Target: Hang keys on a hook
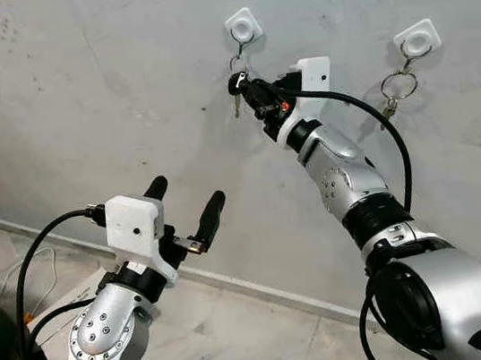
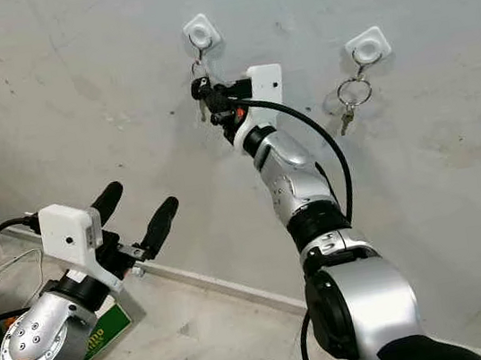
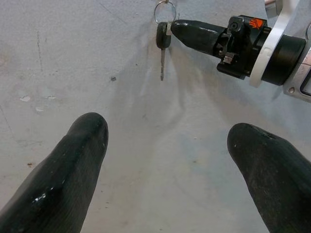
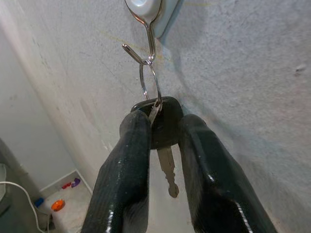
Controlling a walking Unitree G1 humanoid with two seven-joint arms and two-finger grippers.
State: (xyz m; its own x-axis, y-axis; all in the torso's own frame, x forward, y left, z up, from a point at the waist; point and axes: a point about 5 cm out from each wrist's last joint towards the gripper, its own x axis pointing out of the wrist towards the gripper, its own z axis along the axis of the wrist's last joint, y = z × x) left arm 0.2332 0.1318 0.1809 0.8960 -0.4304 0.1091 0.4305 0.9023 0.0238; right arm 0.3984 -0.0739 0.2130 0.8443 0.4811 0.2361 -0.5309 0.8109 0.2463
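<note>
Spread wide, the left gripper (image 1: 188, 208) holds nothing. Up at the wall, the right gripper's (image 4: 163, 127) black fingers (image 4: 127, 165) pinch the black-headed silver key (image 4: 164, 141), its ring looped on the white-backed metal hook (image 4: 148, 34) just above them.

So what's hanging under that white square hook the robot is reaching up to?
A silver key ring on the white square wall hook, carrying a black-headed key pinched by the right gripper. The fingers cover part of the key's head.
</note>
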